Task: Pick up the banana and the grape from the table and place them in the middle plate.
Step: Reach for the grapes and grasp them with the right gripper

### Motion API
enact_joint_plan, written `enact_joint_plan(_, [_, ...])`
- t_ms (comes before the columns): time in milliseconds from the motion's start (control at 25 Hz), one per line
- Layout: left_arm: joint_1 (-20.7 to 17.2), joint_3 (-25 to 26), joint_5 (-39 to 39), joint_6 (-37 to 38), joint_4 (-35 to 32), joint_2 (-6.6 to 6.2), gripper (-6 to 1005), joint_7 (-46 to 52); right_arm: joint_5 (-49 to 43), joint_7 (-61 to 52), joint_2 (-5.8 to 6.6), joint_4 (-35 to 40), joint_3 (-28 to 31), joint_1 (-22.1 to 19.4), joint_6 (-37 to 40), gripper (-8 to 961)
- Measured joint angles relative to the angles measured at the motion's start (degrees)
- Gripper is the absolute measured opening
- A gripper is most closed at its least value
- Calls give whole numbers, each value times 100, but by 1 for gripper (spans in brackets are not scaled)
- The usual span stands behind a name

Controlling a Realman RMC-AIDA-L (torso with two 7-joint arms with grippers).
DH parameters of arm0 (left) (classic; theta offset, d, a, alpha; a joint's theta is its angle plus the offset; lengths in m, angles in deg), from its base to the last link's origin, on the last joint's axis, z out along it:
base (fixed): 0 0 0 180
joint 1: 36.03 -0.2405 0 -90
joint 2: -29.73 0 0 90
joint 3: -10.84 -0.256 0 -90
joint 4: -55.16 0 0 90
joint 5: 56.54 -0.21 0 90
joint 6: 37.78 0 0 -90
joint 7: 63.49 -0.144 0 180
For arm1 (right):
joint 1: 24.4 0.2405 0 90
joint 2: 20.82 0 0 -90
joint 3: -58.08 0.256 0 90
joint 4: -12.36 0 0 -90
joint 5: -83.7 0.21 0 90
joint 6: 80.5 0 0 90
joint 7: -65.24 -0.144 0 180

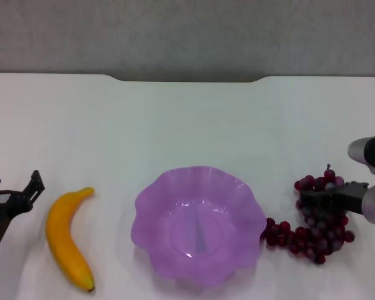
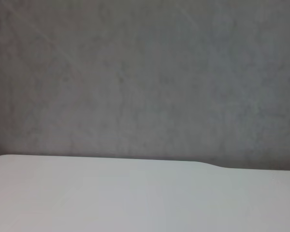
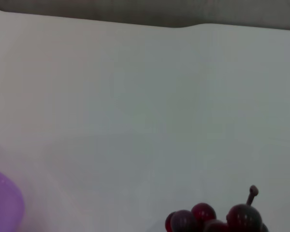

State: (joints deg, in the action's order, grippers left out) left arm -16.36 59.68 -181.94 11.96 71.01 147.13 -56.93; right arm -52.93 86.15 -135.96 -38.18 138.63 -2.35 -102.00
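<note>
Purple and translucent, the middle plate [image 1: 199, 226] sat at the lower centre of the head view with nothing in it, so neither fruit had yet been delivered. At the lower left of that frame the banana [image 1: 69, 237] lay on the white table [image 1: 187, 125], just beside the plate's rim but apart from it, and the left gripper [image 1: 14, 190] hovered near the frame's left edge, close to the banana without touching it, its fingers spread wide and holding nothing. At the lower right the grape [image 1: 312, 219] rested on the table with its trailing berries close against the plate's edge, and the right gripper [image 1: 319, 199] reached in over the bunch from the right edge (whether its fingers had closed on the grapes could not be told, since they merged with the dark fruit). In the right wrist view the top of the bunch, stem up, showed at the lower right, with a sliver of the plate at the lower left. By my reading, the task stood at its start: both pickups and both placements remained.
</note>
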Motion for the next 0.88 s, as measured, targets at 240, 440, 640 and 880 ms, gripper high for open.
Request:
enact_joint_plan(240, [-25,25,19,15,-15,-12,882,-5,1,23,0,129,-37,2,224,879])
enact_joint_plan(440, [-36,22,-7,-9,-15,-7,883,-6,-4,28,0,193,-156,-1,444,870])
enact_joint_plan(640, [-66,22,9,-7,-14,-6,883,-6,1,7,1,330,-206,-6,521,775])
enact_joint_plan(880, [-68,21,19,-17,-13,-6,883,-6,-1,6,0,453,-206,-2,552,519])
